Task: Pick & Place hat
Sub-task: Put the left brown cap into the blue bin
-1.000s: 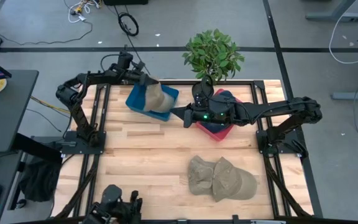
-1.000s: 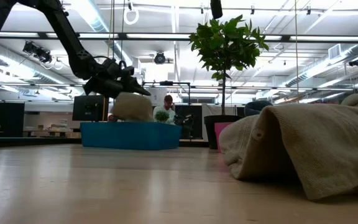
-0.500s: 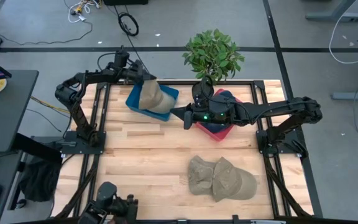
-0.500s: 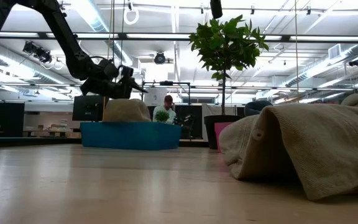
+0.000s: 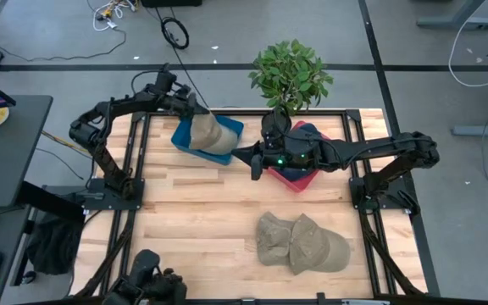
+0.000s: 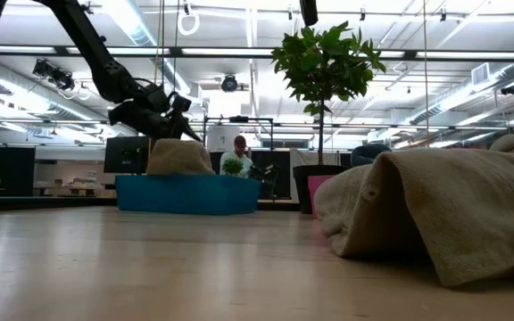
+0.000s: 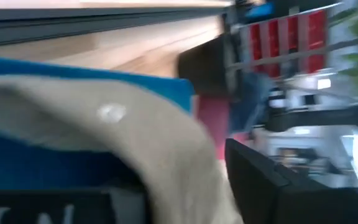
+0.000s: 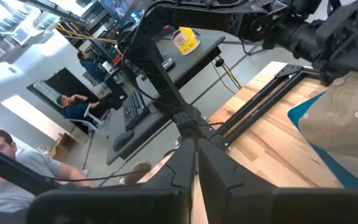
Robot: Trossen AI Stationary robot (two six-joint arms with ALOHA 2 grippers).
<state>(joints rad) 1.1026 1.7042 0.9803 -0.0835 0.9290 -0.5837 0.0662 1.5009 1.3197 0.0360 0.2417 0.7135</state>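
A tan hat (image 5: 210, 134) lies in the blue bin (image 5: 231, 129) at the table's far left, crown up (image 6: 180, 156), resting on the bin's inside. My left gripper (image 5: 193, 108) is open and hangs just over the hat's far edge. In the left wrist view the hat (image 7: 142, 143) fills the space between the fingers. My right gripper (image 5: 253, 161) is shut and held above the table beside the red bin (image 5: 293, 176), which holds a blue hat (image 5: 309, 133). My left gripper stands with one finger (image 7: 272, 186) on either side of the tan hat's far edge (image 7: 185, 186), coming from above and from the far left. I cannot tell whether the fingers touch the cloth. The hat rests in the blue bin.
Two tan hats (image 5: 303, 242) lie overlapping on the near right of the table and fill the foreground in the low view (image 6: 435, 209). A potted plant (image 5: 291, 74) stands at the far edge behind the red bin. Bare wood (image 5: 193, 220) spans the middle and near left.
The tan hat has settled a little in the blue bin, crown up. My left gripper has drawn back a little toward the table's far left edge. The right arm has kept still.
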